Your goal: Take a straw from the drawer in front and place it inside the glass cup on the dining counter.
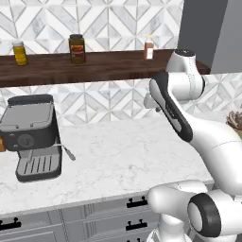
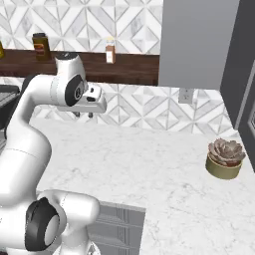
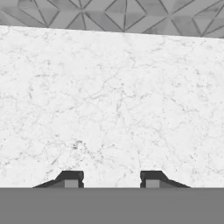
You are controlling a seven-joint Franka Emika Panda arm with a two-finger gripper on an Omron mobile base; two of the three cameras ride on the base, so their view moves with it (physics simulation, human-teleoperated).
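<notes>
My gripper [image 3: 112, 179] hangs above a white marble worktop [image 3: 113, 100], pointing down at it. Its two dark fingertips [image 3: 71, 179] stand apart with bare marble showing between them, so it is open and holds nothing. In the right base view the gripper [image 2: 83, 114] sits at the end of the raised white arm, close to the patterned tile wall. From the left base camera the gripper [image 1: 153, 106] is half hidden behind the forearm. The straw, the glass cup and the dining counter are out of view.
A black coffee machine [image 1: 32, 137] stands at the worktop's left. A potted succulent [image 2: 225, 158] sits at the right. Jars [image 1: 77, 48] line a dark wooden shelf [image 1: 94, 66] on the wall. Narrow grey drawers with black handles [image 1: 137, 203] run under the worktop edge.
</notes>
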